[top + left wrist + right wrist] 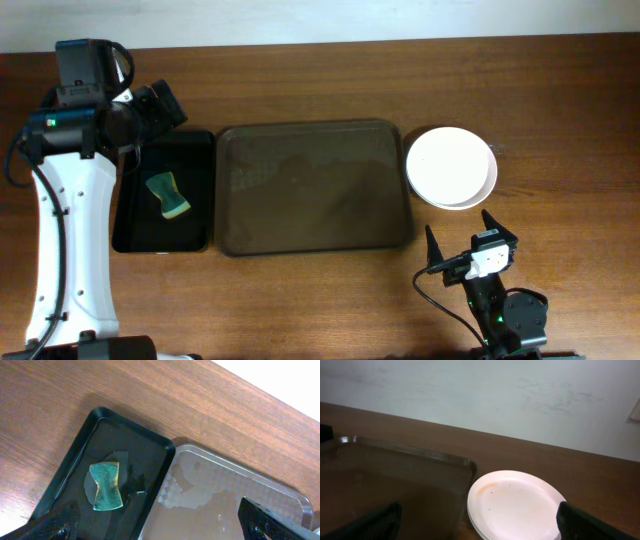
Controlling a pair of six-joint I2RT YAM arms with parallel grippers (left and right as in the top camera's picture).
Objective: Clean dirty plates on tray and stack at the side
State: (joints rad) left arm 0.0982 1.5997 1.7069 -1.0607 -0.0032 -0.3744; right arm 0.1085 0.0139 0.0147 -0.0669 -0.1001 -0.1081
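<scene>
Tray's bare, plates piled off to its right

The tray [310,190] sits mid-bench [320,90] and is bare inside, with open wood along the far edge and in front of it. The plates [451,166] are stacked on the bench just beside the tray's right rim. The top one is white with a few brown specks, and at least 1 more rim shows under it. A black tray [190,160] sits right up beside the tray's left rim and holds 1 green-and-yellow sponge [168,195]. Left jaws hang over the black tray's far edge, spread wide, gripping nothing. Right jaws sit near the front edge below the plates, also wide apart and bare.
</scene>
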